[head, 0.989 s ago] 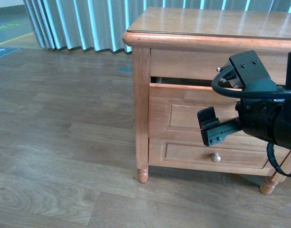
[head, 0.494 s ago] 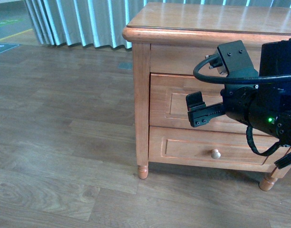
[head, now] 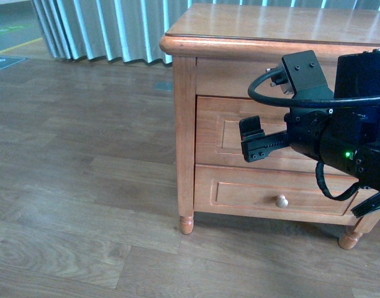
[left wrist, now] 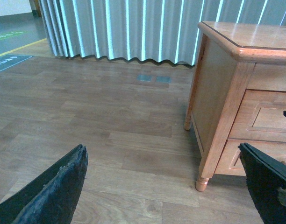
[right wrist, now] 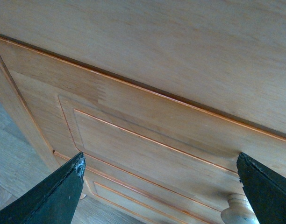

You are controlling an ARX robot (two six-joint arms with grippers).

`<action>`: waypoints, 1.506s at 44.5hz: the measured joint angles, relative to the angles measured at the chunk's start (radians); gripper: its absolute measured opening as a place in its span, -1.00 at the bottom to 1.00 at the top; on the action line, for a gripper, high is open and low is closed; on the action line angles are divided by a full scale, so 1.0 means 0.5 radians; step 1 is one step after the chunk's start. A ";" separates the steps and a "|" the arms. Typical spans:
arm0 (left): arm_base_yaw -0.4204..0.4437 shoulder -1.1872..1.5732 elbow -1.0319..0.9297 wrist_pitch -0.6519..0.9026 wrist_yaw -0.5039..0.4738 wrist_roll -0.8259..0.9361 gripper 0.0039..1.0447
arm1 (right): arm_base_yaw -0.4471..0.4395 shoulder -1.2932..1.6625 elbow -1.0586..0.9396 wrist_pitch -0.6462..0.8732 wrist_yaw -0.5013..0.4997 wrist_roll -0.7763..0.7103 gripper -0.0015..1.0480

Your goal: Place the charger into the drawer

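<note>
The charger is not in view. The top drawer [head: 210, 133] of the honey-brown cabinet [head: 185, 124] sits flush and shut. My right gripper [head: 254, 141] is open and empty, right in front of the drawer's panel. The arm hides the drawer's knob in the front view. In the right wrist view the drawer front [right wrist: 147, 140] fills the picture. Its pale round knob [right wrist: 238, 211] is near one finger of the right gripper [right wrist: 161, 189]. My left gripper [left wrist: 161, 186] is open and empty above the floor, beside the cabinet [left wrist: 218, 93].
The lower drawer [head: 246, 192] with its own knob [head: 281, 201] is shut below. Wood floor [head: 84, 186] stretches left of the cabinet. Grey-blue curtains [head: 103, 31] hang behind. The cabinet's front leg [head: 187, 225] stands on the floor.
One second ago the top drawer stood slightly out with a dark gap above it; now it is flush. My right gripper has moved left and a little up along the drawer front.
</note>
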 joint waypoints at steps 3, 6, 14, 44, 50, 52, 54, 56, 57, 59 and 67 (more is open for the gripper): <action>0.000 0.000 0.000 0.000 0.000 0.000 0.89 | 0.000 0.000 -0.001 0.006 -0.002 0.002 0.84; 0.000 0.000 0.000 0.000 0.000 -0.001 0.89 | -0.002 0.000 -0.002 0.012 -0.007 0.007 0.84; 0.000 0.000 0.000 0.000 0.000 0.000 0.89 | -0.030 -0.097 -0.110 0.058 -0.061 0.002 0.84; 0.000 0.000 0.000 0.000 0.000 -0.001 0.89 | -0.721 -1.942 -1.157 -0.565 -0.742 0.190 0.84; 0.000 0.000 0.000 0.000 0.000 -0.001 0.89 | -0.849 -2.197 -1.173 -0.641 -0.793 0.233 0.84; 0.000 0.000 0.000 0.000 0.000 0.000 0.89 | -0.854 -2.216 -1.173 -0.642 -0.798 0.237 0.84; 0.000 0.000 0.000 0.000 0.000 -0.001 0.89 | -0.855 -2.213 -1.174 -0.644 -0.802 0.243 0.84; 0.000 0.000 0.000 0.000 0.000 0.000 0.89 | -0.838 -2.201 -1.192 -0.605 -0.755 0.249 0.80; 0.000 0.000 0.000 0.000 -0.001 0.000 0.89 | -0.800 -2.206 -1.253 -0.467 -0.534 0.247 0.67; 0.000 0.000 0.000 0.000 0.000 0.000 0.89 | -0.768 -2.242 -1.328 -0.358 -0.354 0.247 0.50; 0.000 0.000 0.000 0.000 0.000 0.000 0.89 | -0.697 -2.435 -1.526 -0.341 -0.214 0.247 -0.11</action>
